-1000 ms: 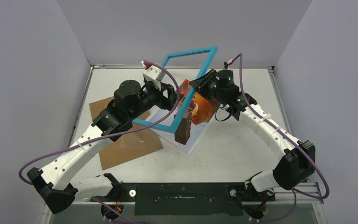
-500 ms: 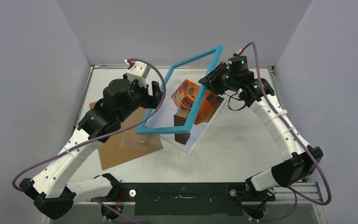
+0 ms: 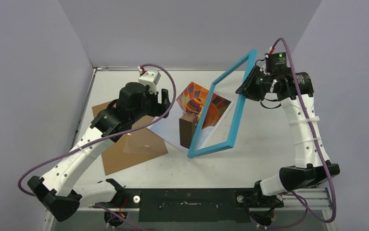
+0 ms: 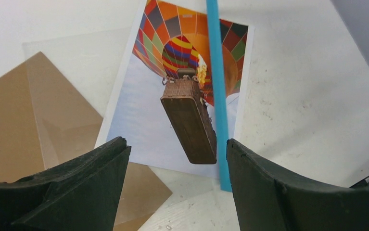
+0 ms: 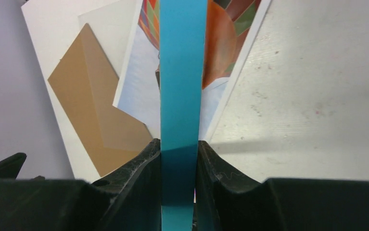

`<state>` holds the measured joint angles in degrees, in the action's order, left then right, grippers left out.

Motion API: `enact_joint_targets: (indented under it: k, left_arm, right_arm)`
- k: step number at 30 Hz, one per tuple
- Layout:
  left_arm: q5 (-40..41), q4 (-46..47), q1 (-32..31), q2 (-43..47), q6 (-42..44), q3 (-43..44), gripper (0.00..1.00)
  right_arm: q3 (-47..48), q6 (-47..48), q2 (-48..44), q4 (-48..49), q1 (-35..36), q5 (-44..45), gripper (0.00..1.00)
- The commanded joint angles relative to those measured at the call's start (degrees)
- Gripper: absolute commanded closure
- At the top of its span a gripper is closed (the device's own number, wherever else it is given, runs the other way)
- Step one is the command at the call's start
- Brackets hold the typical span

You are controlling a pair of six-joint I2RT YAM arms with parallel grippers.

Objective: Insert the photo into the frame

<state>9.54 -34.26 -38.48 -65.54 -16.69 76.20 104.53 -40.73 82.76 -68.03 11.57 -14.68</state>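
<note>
grey walls (image 3: 28,48), white worktop (image 3: 259,159), and the frame (image 3: 235,115) up on edge in my right gripper (image 5: 178,149).
the brown backing board (image 3: 124,156) lies near the left edge with a clear sheet (image 4: 71,67) overlapping it. the turquoise frame stands tilted over the photo's right side, its upper edge pinched between my right fingers. the photo (image 3: 170,130) lies flat mid-worktop, a brown balloon basket printed on it. my left gripper (image 4: 172,159) hangs spread wide and empty over the photo.

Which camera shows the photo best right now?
Left wrist: the photo lies almost whole, crossed by the frame. Top external shows it small, partly behind the frame. Right wrist: the frame hides its middle.
</note>
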Motion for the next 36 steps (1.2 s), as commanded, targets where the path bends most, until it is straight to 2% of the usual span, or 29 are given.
enact_joint_targets:
  k: [1, 7, 21, 25, 30, 36]
  left_arm:
    - [-3.70, -0.98, 0.75, -3.51, -1.70, -0.69, 0.28]
    - [-8.81, -1.28, 1.27, -8.88, -3.88, -2.65, 0.28]
    - [-18.96, 16.19, 3.85, -20.30, -5.82, -18.46, 0.32]
    - [-21.53, 18.44, 5.20, -23.04, -4.80, -21.16, 0.35]
    - [-20.63, 17.81, 6.34, -24.74, -5.11, -21.37, 0.36]
    - [-19.87, 16.53, 6.89, -25.68, -5.73, -21.22, 0.37]
  right_arm:
    - [7.48, 7.45, -1.35, -4.89, -3.67, -0.63, 1.00]
    - [11.40, 14.75, 0.72, -12.03, -5.48, 5.26, 1.00]
    - [24.01, 22.03, 7.55, -21.70, -6.34, 21.10, 1.00]
    - [22.81, 22.73, 8.80, -21.02, -6.24, 25.72, 1.00]
    - [20.79, 23.73, 9.73, -17.76, -5.58, 31.30, 1.00]
    - [16.76, 24.96, 12.76, -15.11, -0.67, 38.32, 1.00]
